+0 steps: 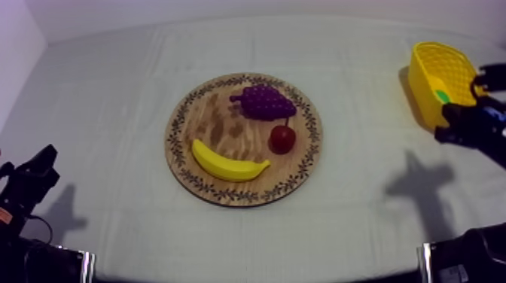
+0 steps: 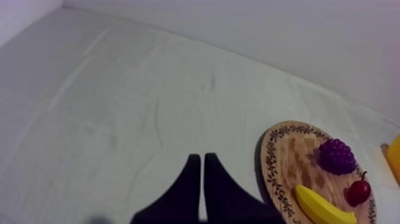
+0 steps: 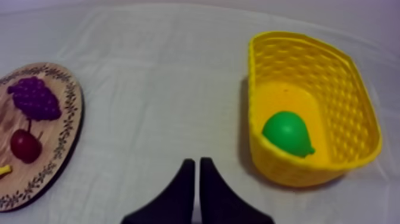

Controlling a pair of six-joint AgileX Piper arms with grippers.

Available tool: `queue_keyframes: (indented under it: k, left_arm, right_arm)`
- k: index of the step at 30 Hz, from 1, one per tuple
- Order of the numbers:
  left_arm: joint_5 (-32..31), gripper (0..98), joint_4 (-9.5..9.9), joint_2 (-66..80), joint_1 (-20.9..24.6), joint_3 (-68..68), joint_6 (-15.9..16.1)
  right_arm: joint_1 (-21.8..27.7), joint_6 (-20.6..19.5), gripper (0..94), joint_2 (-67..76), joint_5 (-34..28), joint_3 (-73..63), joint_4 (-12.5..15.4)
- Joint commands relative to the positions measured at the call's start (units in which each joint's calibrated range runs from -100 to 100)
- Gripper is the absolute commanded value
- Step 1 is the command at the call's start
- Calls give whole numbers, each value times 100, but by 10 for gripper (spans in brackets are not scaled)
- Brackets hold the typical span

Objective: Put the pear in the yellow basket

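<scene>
The green pear [image 3: 287, 132] is seen lying inside the yellow basket [image 3: 351, 89], which is set at the right side of the cloth-covered bench [image 1: 361, 196], well apart from the round wooden board [image 1: 175, 135]. A banana [image 1: 226, 163], a bunch of grapes [image 1: 263, 101] and a small red fruit [image 1: 282, 139] are seen on the board. The right tool [image 3: 196, 162] is held near the basket, clenched on nothing. The left tool [image 2: 202, 158], low at its own side, is likewise clenched on nothing.
</scene>
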State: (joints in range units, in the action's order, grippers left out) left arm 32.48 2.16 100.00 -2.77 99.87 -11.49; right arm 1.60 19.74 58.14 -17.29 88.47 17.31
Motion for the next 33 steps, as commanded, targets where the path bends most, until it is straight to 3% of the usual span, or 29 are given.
queue_keyframes:
  k: [1,5,12,16,26,33]
  left_arm:
    - [1,1,2,0,-1,2,-2]
    - [1,1,2,0,-1,2,0]
    - [1,1,2,0,-1,2,-1]
    - [1,1,2,0,-1,2,-1]
    - [1,1,2,0,-1,2,-1]
    - [1,1,2,0,-1,2,-1]
  right_arm:
    - [-46,-92,5,1349,-149,545,-95]
    - [55,-401,5,2213,-762,820,-368]
    - [83,-1370,5,3203,-1749,982,-1121]
    - [78,-1648,5,3596,-2021,1005,-1292]
    - [82,-1935,72,3748,-2101,1101,-1524]
    - [85,-1443,8,3752,-2101,1118,-1564]
